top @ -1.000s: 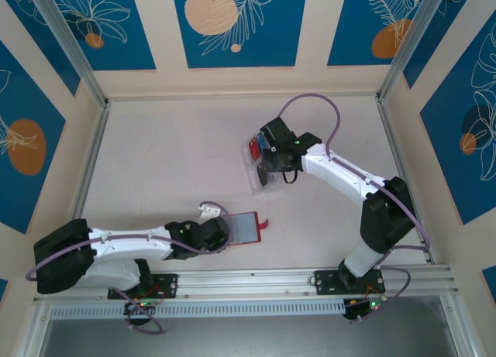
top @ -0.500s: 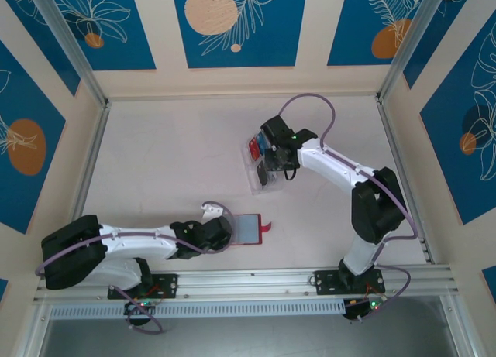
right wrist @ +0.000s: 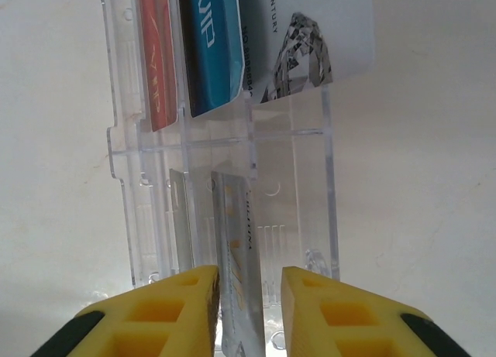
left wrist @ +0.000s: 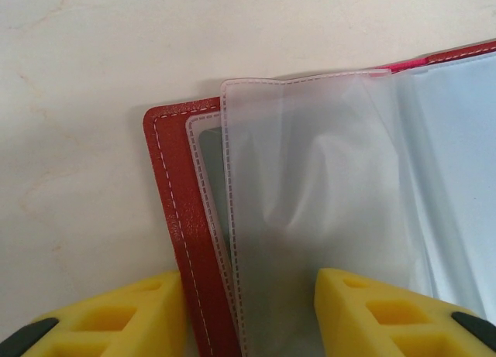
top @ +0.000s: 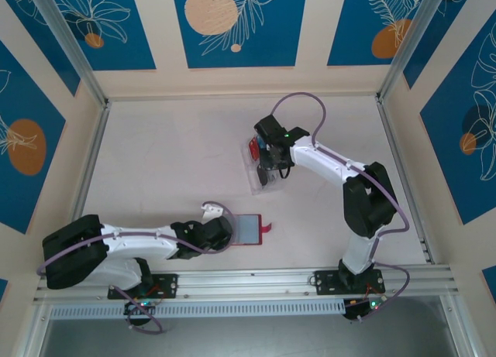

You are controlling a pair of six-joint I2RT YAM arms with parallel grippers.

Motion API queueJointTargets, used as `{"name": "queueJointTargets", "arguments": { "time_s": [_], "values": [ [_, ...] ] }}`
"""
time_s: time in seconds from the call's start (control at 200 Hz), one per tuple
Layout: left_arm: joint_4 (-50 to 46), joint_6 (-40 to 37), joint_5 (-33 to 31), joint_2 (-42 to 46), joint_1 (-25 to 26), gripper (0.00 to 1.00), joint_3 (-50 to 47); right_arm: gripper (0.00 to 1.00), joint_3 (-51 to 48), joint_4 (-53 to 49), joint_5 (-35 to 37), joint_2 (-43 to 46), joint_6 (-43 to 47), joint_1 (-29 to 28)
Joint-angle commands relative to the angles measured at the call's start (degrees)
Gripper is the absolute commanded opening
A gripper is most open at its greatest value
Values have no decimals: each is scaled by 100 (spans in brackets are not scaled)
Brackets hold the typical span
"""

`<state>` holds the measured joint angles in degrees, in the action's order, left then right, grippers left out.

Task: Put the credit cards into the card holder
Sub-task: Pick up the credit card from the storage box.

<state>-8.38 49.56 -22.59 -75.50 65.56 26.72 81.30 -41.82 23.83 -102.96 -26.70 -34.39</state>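
Lying open on the near middle of the desk (top: 170,156), the red card holder (top: 246,228) shows its grey-blue inside, its snap tab (top: 266,228) pointing right. The left end effector (left wrist: 249,287) sits low at the holder's left edge, part shut. Its yellow fingers (left wrist: 116,314) stand well apart, with the red cover's stitched border and the clear sleeves (left wrist: 310,187) between them, the top sleeve bulging a little.

Farther off and to the right, the clear plastic tray (top: 260,183) rests on the desk with the right end effector (right wrist: 249,283) over it. In the tray's far compartments sit a red card (right wrist: 159,63), a blue card (right wrist: 213,47) and a pale card (right wrist: 318,32) with a dark patterned corner. In a near slot a grey card (right wrist: 232,233) stands on edge between the right fingers (right wrist: 147,314), just beside another thin card (right wrist: 180,217). The jaws are close around the grey card and seem to touch its left face, but I cannot tell whether they clamp it.
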Motion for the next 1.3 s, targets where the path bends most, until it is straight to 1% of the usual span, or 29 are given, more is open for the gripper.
{"name": "queueJointTargets", "arguments": {
  "time_s": [0.0, 0.26, 0.46, 0.665, 0.83, 1.04, 1.115, 1.22, 1.29],
  "values": [
    [121, 62, 402, -287, -43, 45, -189, 27, 190, -113, 54, -143, 87, -41],
    [131, 62, 401, -281, -43, 45, -202, 17, 183, -112, 49, -168, 68, -85],
    [134, 62, 412, -264, -43, 45, -202, 7, 233, -185, 121, -155, 94, -94],
    [117, 45, 410, -263, -43, 45, -176, 0, 319, -235, 113, -72, 138, -94],
    [107, -39, 492, -129, -35, 45, -167, 0, 522, -404, 236, 24, 173, -94],
    [-88, -172, 543, 298, -35, 48, -129, 0, 598, -509, 421, 358, 134, -121],
    [-225, -195, 525, 471, -35, 50, -73, 0, 553, -530, 563, 546, 99, -200],
    [-464, -167, 389, 785, -35, 58, -43, 0, 388, -540, 816, 855, -24, -388],
    [-642, -161, 284, 965, -37, 59, -3, 0, 172, -464, 909, 1111, -107, -547]
  ]
}}
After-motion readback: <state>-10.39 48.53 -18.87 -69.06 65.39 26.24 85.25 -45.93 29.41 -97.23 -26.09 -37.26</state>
